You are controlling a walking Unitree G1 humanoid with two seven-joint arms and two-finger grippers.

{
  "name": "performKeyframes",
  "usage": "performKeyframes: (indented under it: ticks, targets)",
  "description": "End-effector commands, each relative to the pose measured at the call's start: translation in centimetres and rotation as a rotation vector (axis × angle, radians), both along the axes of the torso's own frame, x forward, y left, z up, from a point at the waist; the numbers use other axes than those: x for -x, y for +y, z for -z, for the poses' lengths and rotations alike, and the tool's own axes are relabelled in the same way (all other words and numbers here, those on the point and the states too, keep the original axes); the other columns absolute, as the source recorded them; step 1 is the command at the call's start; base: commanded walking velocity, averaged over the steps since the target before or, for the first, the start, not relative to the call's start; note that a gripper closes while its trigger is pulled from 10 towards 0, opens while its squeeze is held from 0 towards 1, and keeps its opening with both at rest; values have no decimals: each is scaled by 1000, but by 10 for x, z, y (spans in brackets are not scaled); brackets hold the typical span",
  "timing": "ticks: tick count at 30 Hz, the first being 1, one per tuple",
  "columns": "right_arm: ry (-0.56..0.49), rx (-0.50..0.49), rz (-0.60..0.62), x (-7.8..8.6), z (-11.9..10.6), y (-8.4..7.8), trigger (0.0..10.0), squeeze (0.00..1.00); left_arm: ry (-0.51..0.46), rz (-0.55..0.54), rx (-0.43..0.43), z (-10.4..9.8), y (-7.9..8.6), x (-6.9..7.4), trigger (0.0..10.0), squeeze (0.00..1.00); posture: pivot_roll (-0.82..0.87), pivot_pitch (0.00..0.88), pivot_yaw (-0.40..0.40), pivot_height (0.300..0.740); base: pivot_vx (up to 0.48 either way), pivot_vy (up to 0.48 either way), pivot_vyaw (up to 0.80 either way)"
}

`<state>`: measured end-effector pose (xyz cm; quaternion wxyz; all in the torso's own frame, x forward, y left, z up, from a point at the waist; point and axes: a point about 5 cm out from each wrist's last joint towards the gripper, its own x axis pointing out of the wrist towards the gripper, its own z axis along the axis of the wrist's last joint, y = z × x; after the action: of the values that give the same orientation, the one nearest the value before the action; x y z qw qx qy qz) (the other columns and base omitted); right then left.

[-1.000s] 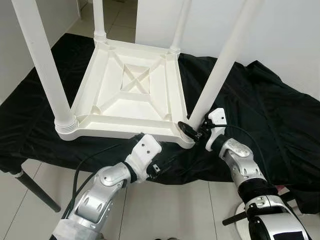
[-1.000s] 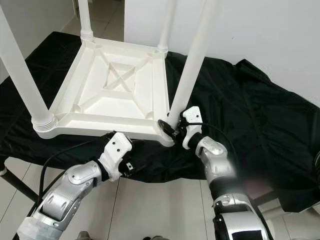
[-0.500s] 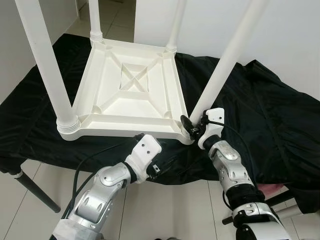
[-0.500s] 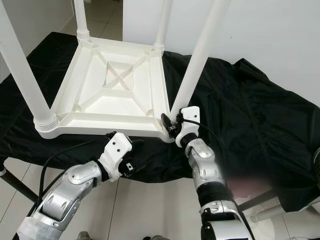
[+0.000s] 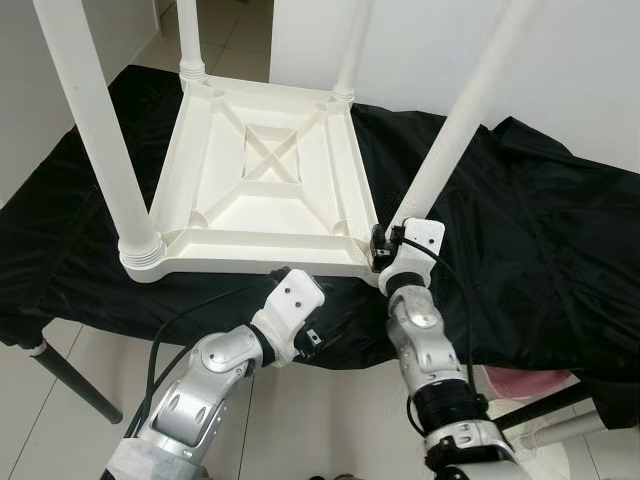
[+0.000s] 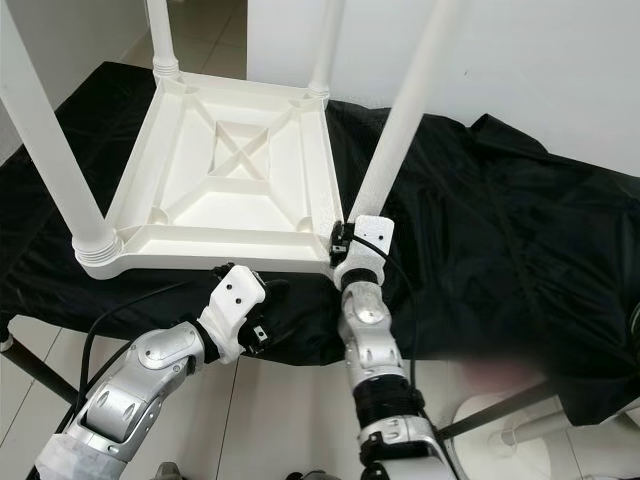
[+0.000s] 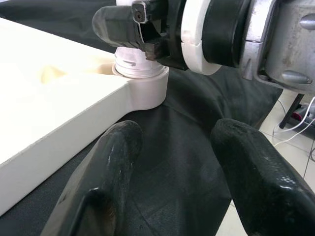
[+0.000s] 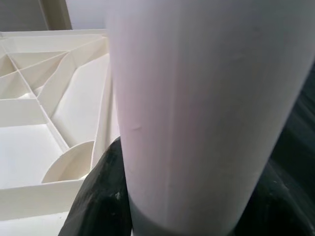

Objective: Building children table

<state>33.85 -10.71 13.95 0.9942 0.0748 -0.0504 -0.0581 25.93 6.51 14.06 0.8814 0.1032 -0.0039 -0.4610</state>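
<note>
Lying upside down on the black cloth (image 5: 520, 220), the white plastic children's table (image 5: 270, 190) has ribbed underside up, four legs up. Right gripper (image 5: 384, 247) clamps the base of the near-right leg (image 5: 455, 125), fingers either side. Versus a second ago its forearm has swung in under that corner. Left gripper (image 7: 170, 162) spread, empty, near the front edge.

Looks like a plain room in somebody's home, set up as a makeshift work spot.
White walls (image 5: 590, 70), pale tiled floor (image 5: 330, 420) running off through a doorway (image 5: 240, 30) at the back, and a folding table with a black cloth (image 5: 560, 250) thrown over it, thin black legs (image 5: 70, 375) poking out underneath. Nothing workshop-like about it.
</note>
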Motion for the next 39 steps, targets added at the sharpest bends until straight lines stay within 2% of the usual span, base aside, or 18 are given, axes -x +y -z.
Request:
performKeyframes:
  ticks: [1,3,4,6,8,10,17,18,19,21,23,25,29,30,31,33,38,39]
  targets:
    - [75,-33,11,5,18,-4,10000,0,-7,-12,-10,1,-2,-2,10000,0,95,98,-131,740,0,0,0]
    - [51,-33,-12,5,14,-4,10000,0,-13,-15,-14,0,-1,-4,10000,0,95,98,-131,740,0,0,0]
    - [34,-40,-35,4,12,-5,10000,996,-17,-18,-16,-1,0,-5,10000,0,95,98,-131,740,0,0,0]
    - [-5,-55,-75,5,8,-6,10000,1000,-30,-33,-24,-3,4,-10,10000,0,95,98,-131,740,0,0,0]
    - [-31,-68,-98,5,5,-7,10000,1000,-37,-43,-27,-4,6,-13,10000,0,95,86,-133,740,0,0,0]
    - [-54,-21,-106,8,4,-12,10000,1000,-97,-101,-46,-10,16,-25,10000,0,97,82,-134,740,0,0,0]
    - [-47,39,-84,13,8,-18,10000,1000,-156,-174,-67,-15,26,-39,10000,0,99,81,-137,740,0,0,0]
    - [-41,54,-82,17,12,-21,10000,0,-164,-196,-72,-17,30,-46,10000,0,99,81,-137,740,0,0,0]
    - [-41,54,-82,17,12,-21,10000,0,-164,-196,-72,-17,30,-46,10000,0,99,81,-137,740,0,0,0]
    - [-36,56,-85,24,17,-27,10000,0,-203,-224,-111,-19,38,-56,10000,0,95,82,-131,740,0,0,0]
    - [-32,59,-86,27,20,-29,10000,0,-197,-221,-132,-18,41,-61,10000,0,89,83,-121,740,0,0,0]
    - [-32,59,-86,27,20,-29,10000,0,-197,-221,-132,-18,41,-61,10000,0,89,83,-121,740,0,0,0]
    - [-26,62,-78,32,23,-35,10000,0,-183,-223,-210,-12,51,-72,10000,0,73,85,-104,740,0,0,0]
    - [-28,62,-72,32,23,-36,10000,0,-178,-236,-257,-8,54,-76,10000,0,68,84,-97,740,0,0,0]
    - [-28,62,-72,32,23,-36,10000,0,-178,-236,-257,-8,54,-76,10000,0,68,84,-97,740,0,0,0]
    - [-31,64,-58,33,23,-38,10000,0,-151,-245,-328,-2,61,-84,10000,0,62,84,-89,740,0,0,0]
    - [-28,69,-42,32,22,-41,10000,0,-110,-202,-386,4,64,-88,10000,0,61,85,-83,740,0,0,0]
    - [-27,70,-40,32,22,-41,10000,0,-104,-212,-434,7,67,-92,10000,0,62,85,-83,740,0,0,0]
